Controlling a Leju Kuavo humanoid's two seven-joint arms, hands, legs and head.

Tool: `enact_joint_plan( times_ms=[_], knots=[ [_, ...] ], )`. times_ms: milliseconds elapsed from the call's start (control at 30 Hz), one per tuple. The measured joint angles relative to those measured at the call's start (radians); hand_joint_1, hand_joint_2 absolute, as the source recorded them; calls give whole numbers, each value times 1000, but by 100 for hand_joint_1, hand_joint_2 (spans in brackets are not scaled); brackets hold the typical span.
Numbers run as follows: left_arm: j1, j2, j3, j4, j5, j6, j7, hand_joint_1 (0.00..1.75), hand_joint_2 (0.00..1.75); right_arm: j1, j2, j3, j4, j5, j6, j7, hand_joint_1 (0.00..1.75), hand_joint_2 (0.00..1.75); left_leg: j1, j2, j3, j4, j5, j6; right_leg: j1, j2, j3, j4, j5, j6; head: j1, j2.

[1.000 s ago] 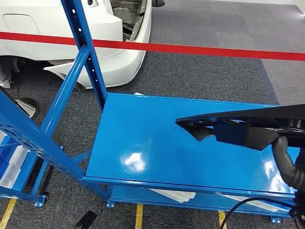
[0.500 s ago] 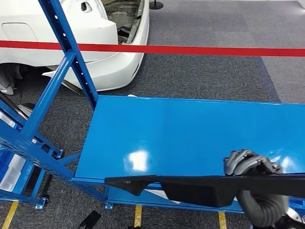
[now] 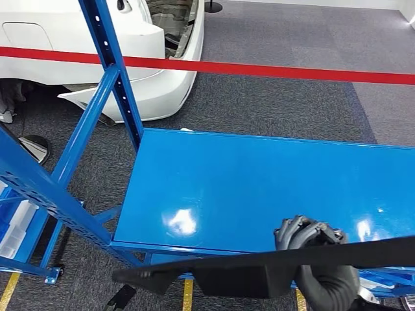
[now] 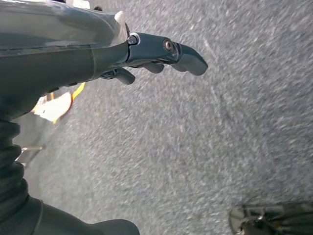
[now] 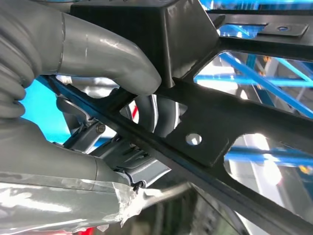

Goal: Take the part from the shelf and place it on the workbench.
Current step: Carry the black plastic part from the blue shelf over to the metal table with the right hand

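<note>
The right hand (image 3: 310,234) grips a long, flat black plastic part with cut-out openings (image 3: 254,269), its dark fingers curled over the part's upper edge. In the right wrist view the thick grey thumb (image 5: 110,56) presses on the part's frame. The part is held roughly level in the air, along the near edge of the glossy blue metal tabletop (image 3: 254,181) and apart from its surface. The left hand (image 4: 162,51) hangs over grey carpet (image 4: 221,137), fingers stretched out and holding nothing. Beyond the tabletop runs a red barrier tape (image 3: 274,68), with a white car body (image 3: 146,78) behind it, and blue shelf uprights (image 3: 117,78) stand at the left.
</note>
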Motion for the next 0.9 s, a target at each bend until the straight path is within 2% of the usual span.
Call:
enact_joint_plan(
  times_ms=[33, 67, 133, 167, 267, 300, 333, 400, 433, 467, 500, 533, 600, 633, 667, 767, 800, 833, 900],
  knots=[
    [0, 0, 3, 0, 4, -6, 5, 0, 175, 5, 3, 10, 10, -5, 7, 3, 175, 175, 0, 0, 2, 0, 0, 0, 0, 0, 23, -46, 31, -2, 0, 0],
    [-1, -1, 6, 0, 9, -10, 9, 0, 175, 7, 6, 18, 20, -10, 12, 5, 175, 175, 0, -1, 4, 1, 0, -1, 1, 0, 58, -119, 69, -6, 0, 0],
    [-2, -3, 11, 0, 12, -10, 14, 0, 175, 10, 10, 31, 39, -19, 24, 7, 175, 175, -4, -3, 4, 2, 0, -6, 4, 1, 115, -239, 118, -16, 0, 0],
    [-2, -3, 14, 0, 12, -9, 15, 0, 175, 11, 12, 36, 49, -24, 30, 9, 175, 175, -5, -3, 2, 2, 0, -9, 7, 1, 126, -267, 125, -20, -1, 0],
    [-1, -4, 23, 0, 7, -7, 17, 0, 175, 15, 19, 47, 78, -34, 46, 16, 175, 175, -3, -3, -4, 3, 1, -24, 8, 0, 123, -280, 130, -34, -2, 0],
    [-2, -5, 26, 0, 4, -6, 17, 0, 175, 16, 23, 48, 87, -37, 51, 18, 175, 175, -3, -3, -9, 14, -14, -29, 6, -2, 121, -285, 135, -41, -2, 0],
    [-2, -4, 28, 0, 0, -5, 18, 0, 175, 18, 27, 50, 94, -40, 55, 19, 175, 175, -3, -3, -19, 42, -42, -32, 4, -5, 118, -290, 141, -49, -3, 0],
    [-2, -4, 31, 0, -10, -3, 22, 0, 175, 24, 36, 52, 110, -48, 59, 21, 175, 175, -1, -3, -56, 154, -123, -38, 3, -8, 108, -292, 151, -57, -3, 0],
    [-1, -4, 31, 0, -16, -2, 24, 0, 175, 27, 40, 52, 118, -53, 61, 21, 175, 175, -1, -3, -74, 215, -156, -40, 3, -9, 101, -291, 156, -57, -3, 0],
    [-1, -4, 32, 0, -22, 0, 27, 0, 175, 29, 43, 52, 125, -57, 63, 22, 175, 175, 0, -3, -81, 256, -173, -42, 4, -10, 93, -289, 161, -57, -3, 0],
    [-1, -4, 32, 0, -28, 3, 28, 0, 175, 32, 46, 52, 131, -59, 65, 22, 175, 175, 1, -3, -71, 259, -171, -43, 4, -10, 85, -286, 166, -55, -3, 0],
    [-1, -4, 32, 0, -34, 7, 30, 0, 175, 33, 48, 51, 137, -62, 67, 22, 175, 175, 1, -3, -42, 223, -153, -43, 3, -9, 76, -282, 170, -53, -3, 0],
    [-4, -4, 31, 0, -46, 18, 32, 0, 175, 37, 52, 50, 145, -66, 72, 22, 175, 175, 3, -3, 49, 79, -105, -43, 3, -8, 61, -272, 179, -44, -3, 0],
    [-6, -4, 31, 0, -52, 23, 32, 0, 175, 38, 54, 49, 148, -67, 73, 22, 175, 175, 2, -4, 82, 22, -88, -41, 4, -7, 55, -268, 183, -38, -3, 0],
    [-7, -4, 30, 0, -56, 27, 32, 0, 175, 39, 56, 49, 150, -69, 74, 23, 175, 175, 0, -4, 100, -12, -79, -37, 4, -7, 52, -265, 189, -32, -2, 0],
    [-5, -5, 30, 0, -62, 31, 34, 0, 175, 41, 59, 48, 158, -71, 77, 24, 175, 175, -6, -3, 91, -16, -61, -16, 1, -4, 46, -267, 207, -13, -1, 0],
    [-5, -5, 30, 0, -63, 31, 35, 0, 175, 42, 59, 48, 162, -72, 77, 25, 175, 175, -5, -1, 84, -16, -52, -7, -1, -3, 42, -260, 195, -7, 0, 0],
    [-6, -5, 29, 0, -64, 31, 35, 0, 175, 42, 59, 48, 165, -73, 77, 25, 175, 175, -4, 2, 74, -17, -42, 1, -2, -2, 34, -238, 165, -3, 1, 0],
    [-8, -6, 29, 0, -65, 31, 35, 0, 175, 42, 59, 49, 171, -73, 79, 25, 175, 175, -6, 6, 51, -16, -22, 12, -3, -2, 7, -129, 63, 4, 3, 0]
  ],
)
